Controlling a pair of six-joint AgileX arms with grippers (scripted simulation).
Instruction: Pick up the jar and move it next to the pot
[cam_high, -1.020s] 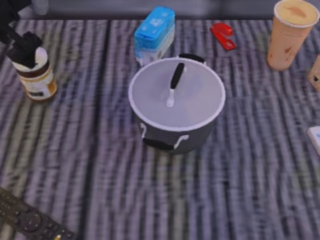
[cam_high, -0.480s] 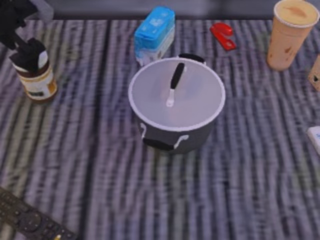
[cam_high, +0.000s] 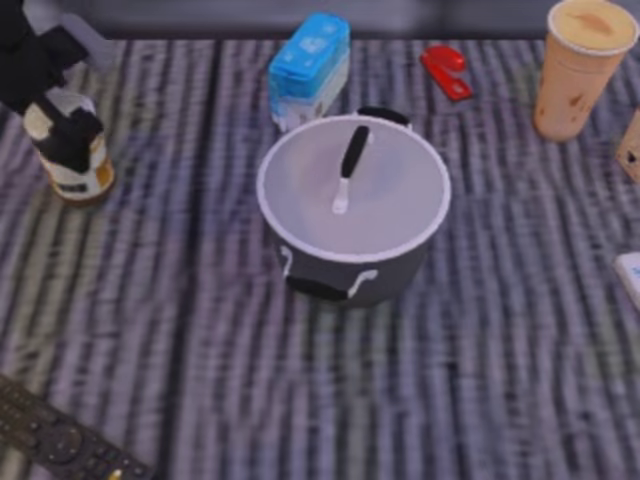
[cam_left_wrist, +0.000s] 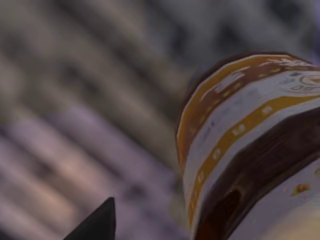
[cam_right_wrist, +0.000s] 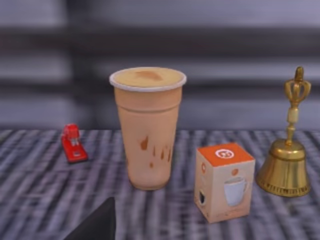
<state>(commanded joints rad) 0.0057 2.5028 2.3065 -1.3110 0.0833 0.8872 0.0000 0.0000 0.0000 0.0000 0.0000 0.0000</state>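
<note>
Closest to me in the top view, a black remote control lies at the lower left corner of the striped surface. At the right edge, a small pale item is only partly in view.

In the middle of the surface stands the pot, large, round and dark grey, its pale white-rimmed lid closed and its black-and-silver lid handle pointing away from me. Black side handles show at its near and far sides.

Well to the left of the pot, near the left edge, the jar stands upright on the surface. My left pincer sits right over its top, dark fingers down around the lid and upper body. I cannot tell whether the fingers are pressing the jar or merely flanking it. The left wrist view shows the jar very close, with its white-and-yellow label and dark brown contents, and one black fingertip apart from it.

Farther back, a blue and white pack lies just behind the pot, with a small red stapler to its right. A tall tan cup stands at the far right corner, an orange box just beside it.

My right arm stays outside the top view; its wrist view shows the cup, box, stapler and a gold bell.
</note>
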